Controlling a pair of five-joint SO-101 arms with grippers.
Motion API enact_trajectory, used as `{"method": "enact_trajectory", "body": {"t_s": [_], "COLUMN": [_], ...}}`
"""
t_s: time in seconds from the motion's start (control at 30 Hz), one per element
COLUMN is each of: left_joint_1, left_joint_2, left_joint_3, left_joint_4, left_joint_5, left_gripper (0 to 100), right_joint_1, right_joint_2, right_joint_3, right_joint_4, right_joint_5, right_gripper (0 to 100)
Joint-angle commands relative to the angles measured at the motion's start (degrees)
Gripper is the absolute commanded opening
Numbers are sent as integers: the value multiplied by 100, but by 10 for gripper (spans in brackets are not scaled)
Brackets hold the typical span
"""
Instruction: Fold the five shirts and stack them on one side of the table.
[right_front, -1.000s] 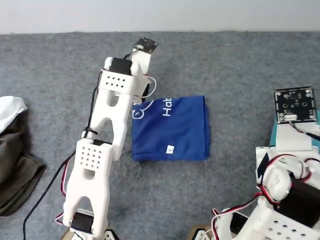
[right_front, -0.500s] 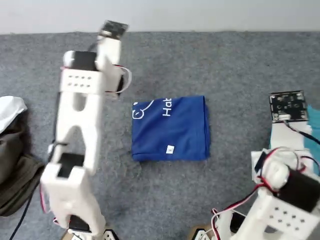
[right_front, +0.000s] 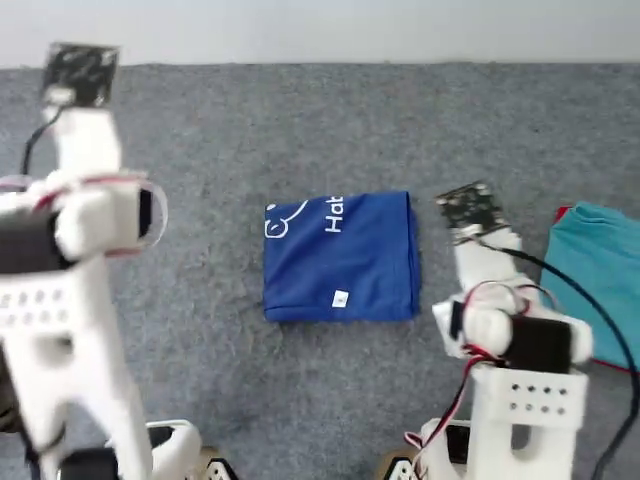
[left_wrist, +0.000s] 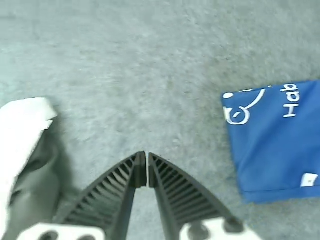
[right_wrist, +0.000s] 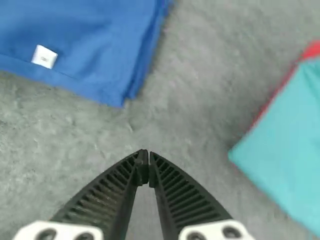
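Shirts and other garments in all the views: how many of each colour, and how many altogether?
blue shirt: 1
teal shirt: 1
red shirt, just an edge under the teal one: 1
white garment: 1
dark grey garment: 1
Total: 5

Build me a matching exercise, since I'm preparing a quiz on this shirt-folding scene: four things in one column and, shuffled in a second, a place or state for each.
Things
1. blue shirt
2. teal shirt
3. right pincer
4. white cloth

Places or states
A. shut, poised between two shirts
B. folded into a rectangle, mid-table
C. near the left pincer, next to dark fabric
D. at the table's side, a red edge showing beside it

Pairs: 1-B, 2-D, 3-A, 4-C
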Motion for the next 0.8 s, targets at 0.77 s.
{"method": "enact_trajectory", "body": {"t_s": [0.77], "left_joint_1": [-1987], "left_joint_2": [-3411], "left_joint_3": [2862], "left_joint_4": [97], "left_joint_5": [-967], "left_gripper": [14], "right_joint_1": [-1420], "right_joint_2": [4769], "right_joint_3": [-2163], "right_joint_4": [-1974], "right_joint_5": [-2400], "right_gripper": [326]}}
